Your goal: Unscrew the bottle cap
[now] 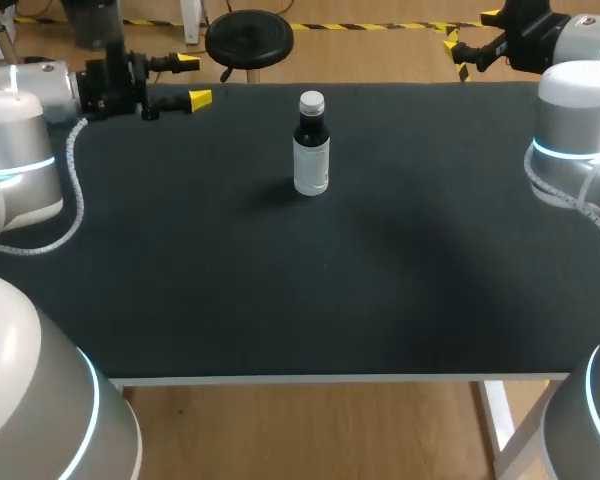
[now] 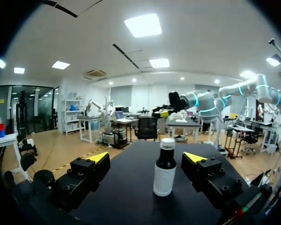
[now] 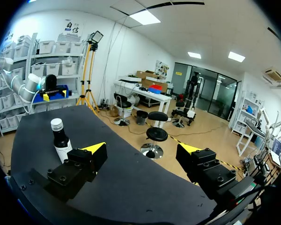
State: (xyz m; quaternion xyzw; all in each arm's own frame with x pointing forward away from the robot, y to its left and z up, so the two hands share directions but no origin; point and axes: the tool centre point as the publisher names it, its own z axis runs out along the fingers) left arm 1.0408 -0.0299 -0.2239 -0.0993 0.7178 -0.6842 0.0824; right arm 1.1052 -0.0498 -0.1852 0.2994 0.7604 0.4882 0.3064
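A small dark bottle (image 1: 311,150) with a white label and a pale screw cap (image 1: 311,101) stands upright on the black table (image 1: 280,290), toward the back middle. My left gripper (image 1: 193,81) hovers open at the back left corner, well away from it. In the left wrist view the bottle (image 2: 165,168) stands ahead of the open left gripper (image 2: 147,157), in line with the gap. My right gripper (image 1: 458,55) is open past the back right edge. From the right wrist the bottle (image 3: 61,140) shows beside and beyond one finger of the right gripper (image 3: 141,149).
The table carries nothing else. My two arm bases (image 1: 20,150) (image 1: 575,130) flank its sides. A round black stool (image 1: 248,38) stands just behind the back edge.
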